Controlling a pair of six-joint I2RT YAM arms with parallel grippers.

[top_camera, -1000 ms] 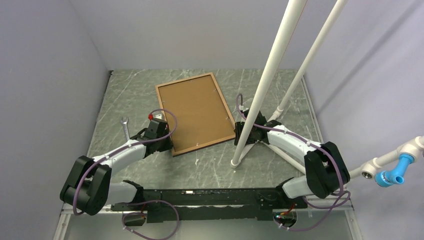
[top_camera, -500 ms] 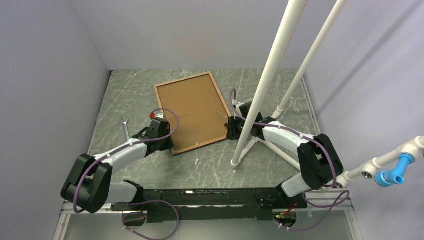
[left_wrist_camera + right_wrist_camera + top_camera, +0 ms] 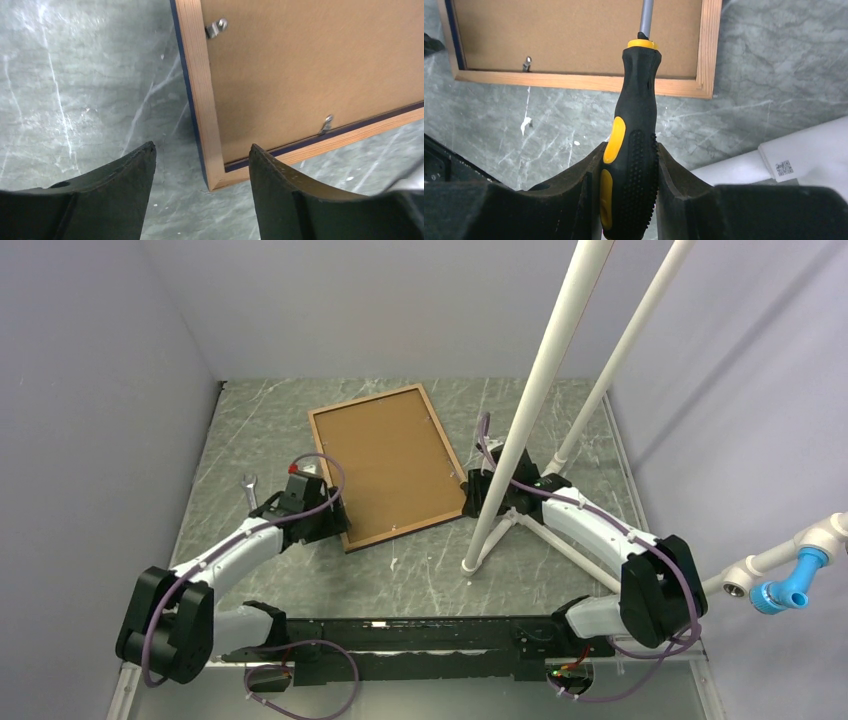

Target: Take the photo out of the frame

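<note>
**Left jaws parted at frame corner**

Left jaws stand apart and empty at the near corner of the navy-edged, wood-rimmed picture frame (image 3: 385, 465), shifted slightly outward since a moment ago. Right jaws clench a black-and-yellow screwdriver (image 3: 631, 145). The frame lies board-up, unmoved, on the grey marbled worktop (image 3: 260, 430).

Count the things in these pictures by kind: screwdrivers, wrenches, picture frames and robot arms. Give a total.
Screwdriver: 1
Wrench: 1
Picture frame: 1
Robot arms: 2 (left arm, right arm)
Total: 5
</note>
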